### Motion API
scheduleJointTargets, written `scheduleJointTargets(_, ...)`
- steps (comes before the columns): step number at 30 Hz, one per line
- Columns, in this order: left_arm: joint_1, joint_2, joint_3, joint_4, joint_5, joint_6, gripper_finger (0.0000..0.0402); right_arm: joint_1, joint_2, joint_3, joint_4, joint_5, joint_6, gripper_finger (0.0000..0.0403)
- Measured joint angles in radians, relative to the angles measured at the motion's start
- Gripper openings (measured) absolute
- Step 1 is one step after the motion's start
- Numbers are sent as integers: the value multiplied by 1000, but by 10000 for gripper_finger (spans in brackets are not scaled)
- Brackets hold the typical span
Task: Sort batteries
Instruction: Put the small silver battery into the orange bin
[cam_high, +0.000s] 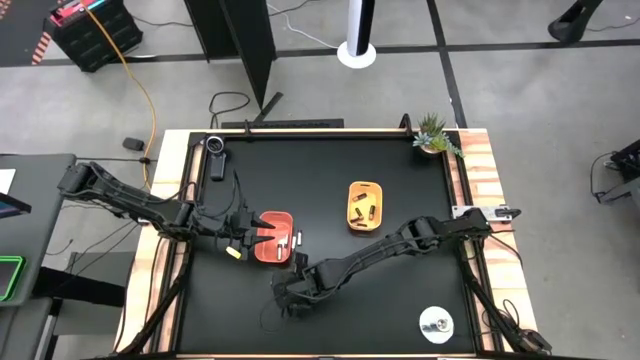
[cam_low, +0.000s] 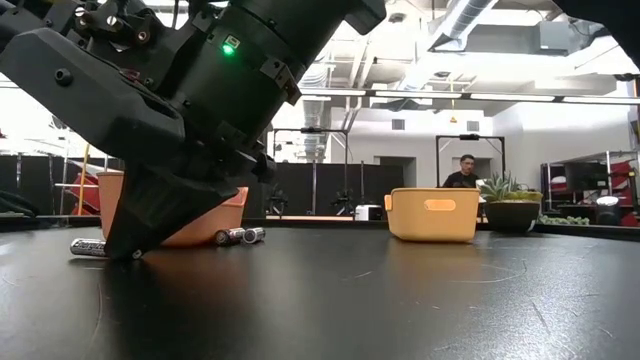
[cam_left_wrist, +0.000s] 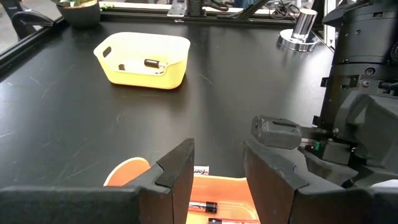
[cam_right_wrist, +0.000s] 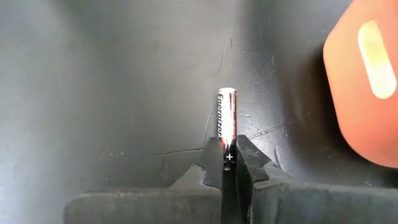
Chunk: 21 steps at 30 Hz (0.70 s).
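The right hand (cam_right_wrist: 228, 163) is down low on the black surface (cam_high: 400, 290), with its two fingers squeezed tight on one end of a silver battery (cam_right_wrist: 227, 115). The battery lies flat on the surface and sticks straight out from the fingertips. In the high view this hand (cam_high: 283, 300) sits at about 7 o'clock on the surface, and the orange tray (cam_high: 272, 238) is near it at 11 o'clock from the hand. The left hand (cam_left_wrist: 217, 168) hangs over the near edge of the orange tray (cam_left_wrist: 124, 171), with its fingers apart and nothing between them. More batteries (cam_left_wrist: 205, 206) lie inside that tray right under it. In the low view, a few batteries (cam_low: 240, 236) lie on the surface just beside the orange tray (cam_low: 215, 215), and one more battery (cam_low: 88, 246) lies by the big dark arm. The yellow tray (cam_high: 363, 204) sits near the middle of the surface, well apart from both hands, with dark batteries (cam_high: 360, 208) inside. A small plant (cam_high: 435, 135) stands at 1 o'clock, and a silver disc (cam_high: 435, 324) rests at 5 o'clock. A person (cam_low: 462, 172) sits far back in the room.
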Motion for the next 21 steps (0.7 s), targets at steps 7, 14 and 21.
scheduleJointTargets(7, 0, 0, 0, 0, 0, 0, 132, 1, -9, 0, -1, 12, -10, 20)
scheduleJointTargets(14, 0, 0, 0, 0, 0, 0, 132, 1, -10, 0, 0, 14, -9, 20)
scheduleJointTargets(21, 0, 0, 0, 0, 0, 0, 132, -1, -30, -1, -19, 17, -15, 20)
